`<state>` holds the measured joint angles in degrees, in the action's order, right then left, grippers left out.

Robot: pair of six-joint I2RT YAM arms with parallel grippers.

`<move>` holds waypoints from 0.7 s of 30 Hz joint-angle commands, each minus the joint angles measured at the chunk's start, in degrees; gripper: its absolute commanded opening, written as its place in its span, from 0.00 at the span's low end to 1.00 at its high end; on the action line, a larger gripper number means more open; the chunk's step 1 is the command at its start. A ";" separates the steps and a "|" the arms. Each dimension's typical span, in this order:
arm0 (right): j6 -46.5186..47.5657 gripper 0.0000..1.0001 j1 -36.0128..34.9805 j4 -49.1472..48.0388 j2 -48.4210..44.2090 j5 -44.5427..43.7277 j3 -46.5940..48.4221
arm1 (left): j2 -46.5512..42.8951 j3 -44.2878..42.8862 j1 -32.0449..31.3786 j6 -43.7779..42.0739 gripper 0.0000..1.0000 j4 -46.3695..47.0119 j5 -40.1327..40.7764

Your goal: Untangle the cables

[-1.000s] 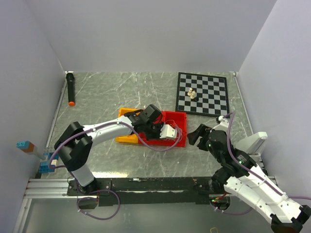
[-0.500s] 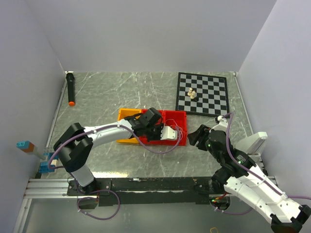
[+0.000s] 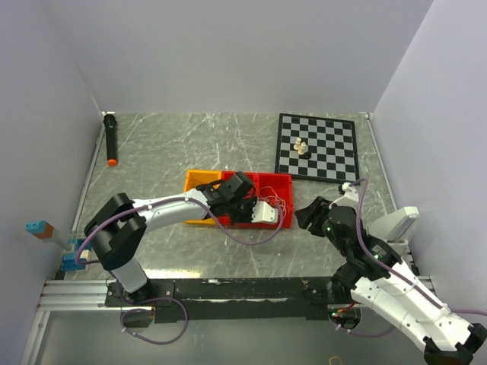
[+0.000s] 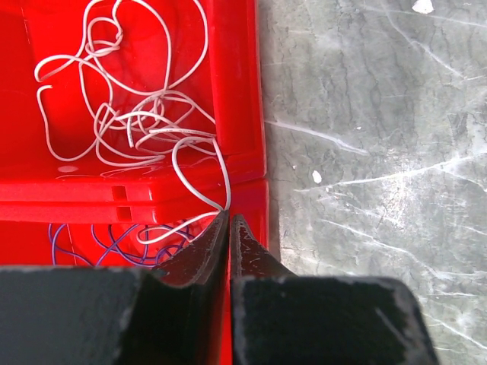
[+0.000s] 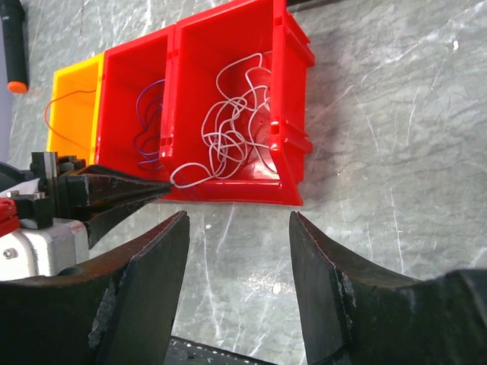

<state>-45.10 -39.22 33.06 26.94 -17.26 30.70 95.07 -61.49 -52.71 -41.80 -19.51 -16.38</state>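
A white cable [image 4: 129,114] lies in curly loops in the right red bin [image 4: 236,91]; it also shows in the right wrist view [image 5: 236,114]. My left gripper [image 4: 229,215] is shut on one end of the white cable at the bin's near wall. It also shows from the top [image 3: 264,217] and in the right wrist view [image 5: 163,185]. A purple cable [image 5: 148,122] lies in the middle red bin [image 5: 125,84]. A thin orange cable [image 5: 65,103] lies in the orange bin [image 5: 76,76]. My right gripper [image 5: 240,220] is open and empty, right of the bins [image 3: 310,215].
A chessboard [image 3: 327,152] with a few small pieces [image 3: 301,147] lies at the back right. A black marker with an orange tip [image 3: 111,139] lies at the back left. Small coloured blocks [image 3: 46,230] stand off the table's left edge.
My left gripper has shut at the near wall of the red bin on the white cable's end. The right arm has hardly moved.
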 commanded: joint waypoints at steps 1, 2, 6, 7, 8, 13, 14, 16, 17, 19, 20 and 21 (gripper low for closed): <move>0.19 0.62 0.20 -1.42 -0.83 0.12 -0.90 | -0.85 -0.29 -0.38 -1.35 0.12 2.28 0.56; 0.10 0.62 0.20 -1.42 -0.92 0.12 -0.90 | -0.76 -0.12 -0.38 -1.18 0.12 2.54 0.65; 0.10 0.61 0.29 -1.24 -1.19 0.12 -0.99 | -0.94 0.67 -0.64 -1.17 0.22 3.60 1.09; 0.10 0.61 0.20 -1.24 -1.36 0.12 -0.99 | -1.11 0.94 -0.90 -1.18 0.23 3.95 1.26; 0.01 0.61 0.20 -1.24 -1.28 0.12 -0.90 | -1.20 1.29 -0.91 -1.35 0.24 4.21 1.44; 0.01 0.60 0.20 -1.33 -1.19 0.12 -0.73 | -1.29 2.25 -1.26 -0.74 0.24 6.40 2.93; 0.10 0.60 0.20 -1.24 -1.19 0.03 -0.64 | -1.29 2.60 -1.43 -0.74 0.23 7.28 3.54; 0.19 0.59 0.20 -1.24 -1.45 0.03 -0.64 | -1.46 3.92 -1.78 -0.82 0.21 9.39 5.47; 0.10 0.59 0.20 -1.24 -1.62 -0.06 -0.64 | -1.46 4.62 -1.96 -1.00 0.17 10.44 6.61; 0.10 0.58 0.20 -1.07 -1.98 -0.15 -0.64 | -1.81 5.94 -2.40 -1.44 0.07 12.73 8.64; 0.10 0.57 0.20 -0.98 -2.06 -0.23 -0.73 | -2.16 6.30 -2.66 -1.70 0.03 13.78 9.60; 0.10 0.56 0.20 -0.89 -2.24 -0.23 -0.81 | -2.43 6.56 -2.66 -1.79 0.01 14.58 10.40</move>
<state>-45.12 -39.22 33.06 25.65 -17.06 29.76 94.30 -56.69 -54.59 -42.72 -10.39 -10.72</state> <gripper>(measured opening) 0.576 0.049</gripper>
